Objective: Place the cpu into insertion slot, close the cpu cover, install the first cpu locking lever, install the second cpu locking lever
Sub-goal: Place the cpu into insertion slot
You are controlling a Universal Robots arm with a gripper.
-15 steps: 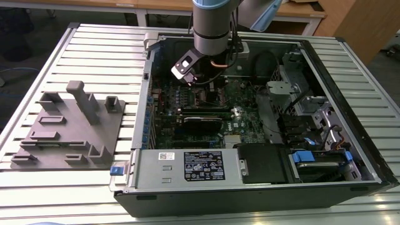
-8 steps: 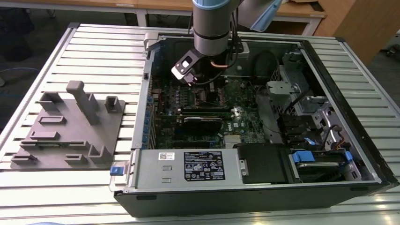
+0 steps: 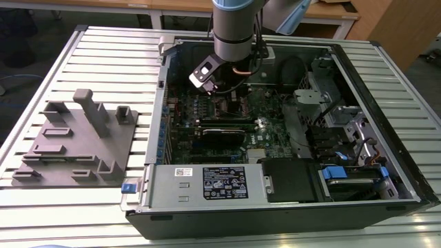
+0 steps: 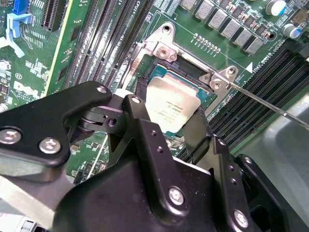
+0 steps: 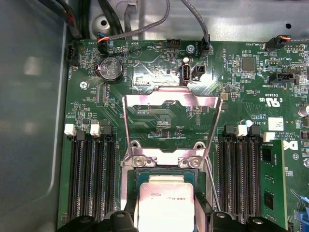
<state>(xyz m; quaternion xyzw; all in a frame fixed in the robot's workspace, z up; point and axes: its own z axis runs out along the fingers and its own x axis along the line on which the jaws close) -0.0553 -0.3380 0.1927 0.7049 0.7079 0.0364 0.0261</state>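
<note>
Setting: a slatted metal tabletop (image 3: 386, 62) in a workshop, with wooden desks behind it.
On the tabletop: one open computer case (image 3: 276, 225) lay near the front edge. One grey fixture (image 3: 76, 144) lay toward the exterior view's left edge.
Arm: one arm (image 3: 234, 31) reached down into the case near its far wall.
Slot: one slot (image 4: 189, 72) sat on the board directly under the arm, with a bank of memory slots (image 5: 91, 179) along each side.
Cpu: one cpu (image 5: 166, 205) lay silver face up inside the slot's frame and square to it. I could not tell whether it was fully seated.
Claw: the claw (image 4: 169, 118) was narrowed to the cpu's width, with its jaws against two opposite edges of the cpu, gripping it.
Key relation: the cpu lay straight between the jaws and straight over the slot, with no offset to either side.
Cover: one cover (image 5: 145, 101) was swung back and tilted up off the board beyond the slot's hinge edge, clear of the claw.
Levers: one thin lever (image 4: 263, 104) stood free, slanting away from a hinge corner. I could not make out a second with certainty.
Progress: by my judgement the work was at the first step, with the cover open and nothing locked.
</note>
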